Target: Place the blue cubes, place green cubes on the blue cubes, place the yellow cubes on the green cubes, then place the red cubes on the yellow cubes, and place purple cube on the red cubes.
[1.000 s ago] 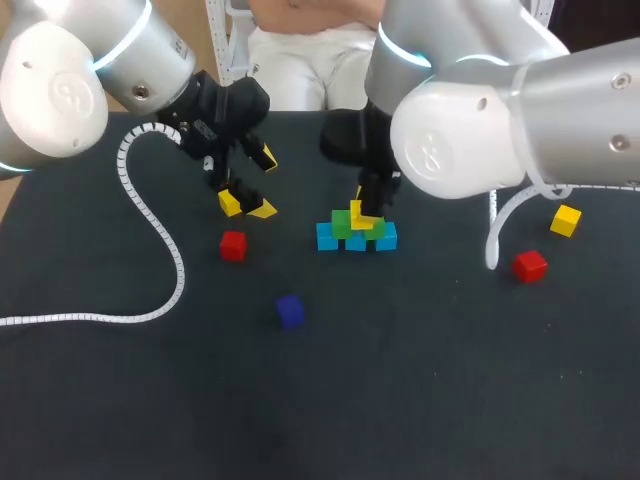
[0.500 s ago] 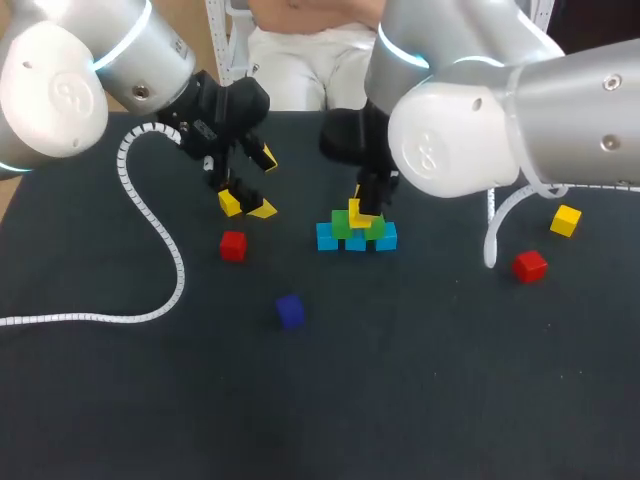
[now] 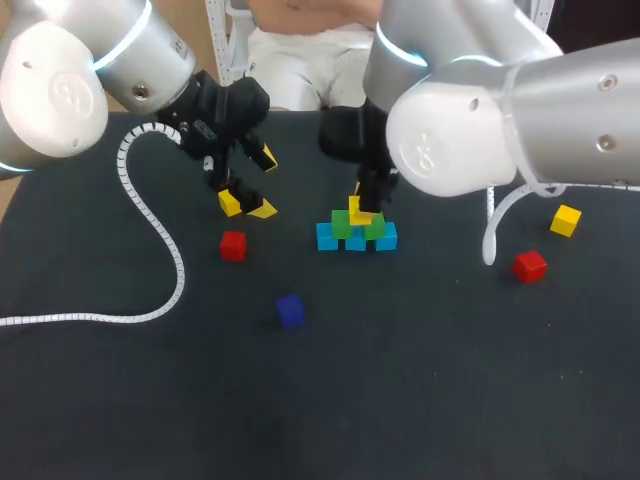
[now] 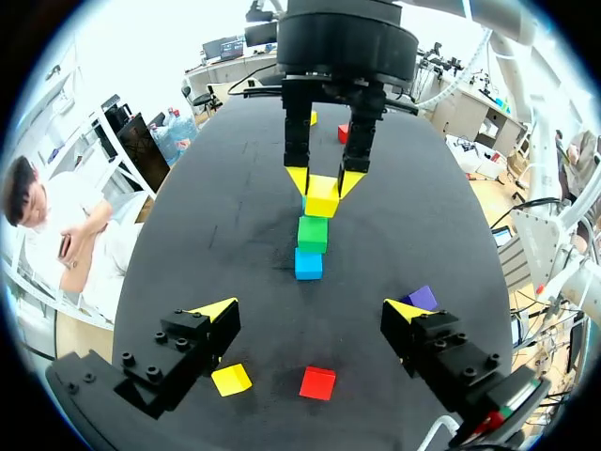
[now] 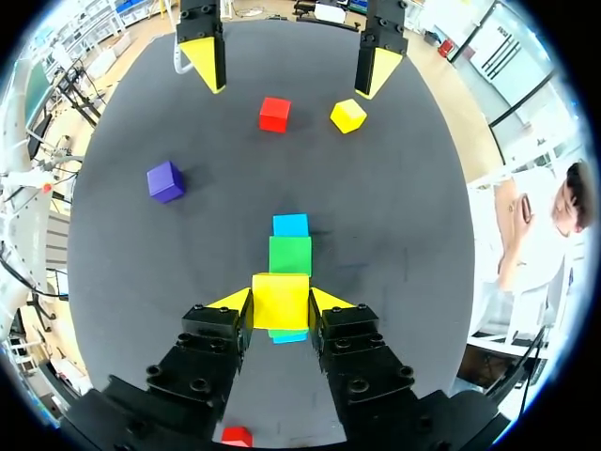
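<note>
A row of blue cubes [image 3: 328, 238] lies mid-table with green cubes [image 3: 341, 224] on top. My right gripper [image 3: 361, 208] is shut on a yellow cube [image 5: 280, 300], held just over the green cubes [image 5: 289, 255]. My left gripper [image 4: 310, 313] stands open to the left of the stack, above a loose yellow cube [image 3: 229, 203] that lies near a red cube [image 3: 233, 245]. A purple cube [image 3: 290, 311] sits nearer the front. Another yellow cube [image 3: 566, 220] and red cube [image 3: 529, 265] lie at the right.
A white coiled cable [image 3: 150, 220] trails from my left arm across the table's left side. A second white cable [image 3: 497, 228] hangs from my right arm, between the stack and the right-hand cubes.
</note>
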Available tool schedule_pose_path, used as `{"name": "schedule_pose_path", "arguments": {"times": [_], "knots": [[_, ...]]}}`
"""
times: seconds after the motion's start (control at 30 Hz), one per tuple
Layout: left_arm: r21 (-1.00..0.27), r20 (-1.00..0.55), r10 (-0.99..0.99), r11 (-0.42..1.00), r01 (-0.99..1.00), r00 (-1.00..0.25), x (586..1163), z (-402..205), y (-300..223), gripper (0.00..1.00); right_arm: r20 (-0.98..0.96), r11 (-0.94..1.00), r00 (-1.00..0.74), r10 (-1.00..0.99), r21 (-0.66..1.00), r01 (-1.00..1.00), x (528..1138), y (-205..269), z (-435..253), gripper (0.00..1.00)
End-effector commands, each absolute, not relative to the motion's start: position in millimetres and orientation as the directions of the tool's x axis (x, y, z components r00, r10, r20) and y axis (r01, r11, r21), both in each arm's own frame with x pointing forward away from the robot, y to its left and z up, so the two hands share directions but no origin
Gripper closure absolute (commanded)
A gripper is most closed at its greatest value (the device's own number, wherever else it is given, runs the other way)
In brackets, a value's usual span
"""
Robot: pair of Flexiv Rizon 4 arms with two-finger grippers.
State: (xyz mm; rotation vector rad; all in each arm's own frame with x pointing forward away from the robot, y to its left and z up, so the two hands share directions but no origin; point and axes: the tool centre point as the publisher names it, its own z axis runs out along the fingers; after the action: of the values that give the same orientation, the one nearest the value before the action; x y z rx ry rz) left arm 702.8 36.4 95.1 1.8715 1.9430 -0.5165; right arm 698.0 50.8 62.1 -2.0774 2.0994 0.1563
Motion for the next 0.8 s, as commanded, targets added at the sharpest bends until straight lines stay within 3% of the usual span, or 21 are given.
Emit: {"name": "schedule_pose_path", "arguments": {"times": [0.03,0.8], "knots": [[0.005,-0.516,0.856,0.038,0.999,-0.030,703.5,95.5,36.4,0.00,-0.201,0.014,-0.003,-0.980,-0.052,-0.999,700.7,53.5,61.3,0.88],[0.005,-0.516,0.856,0.038,0.999,-0.030,703.5,95.5,36.4,0.00,-0.193,0.020,-0.010,-0.981,-0.050,-0.999,700.4,51.8,58.8,0.83]]}}
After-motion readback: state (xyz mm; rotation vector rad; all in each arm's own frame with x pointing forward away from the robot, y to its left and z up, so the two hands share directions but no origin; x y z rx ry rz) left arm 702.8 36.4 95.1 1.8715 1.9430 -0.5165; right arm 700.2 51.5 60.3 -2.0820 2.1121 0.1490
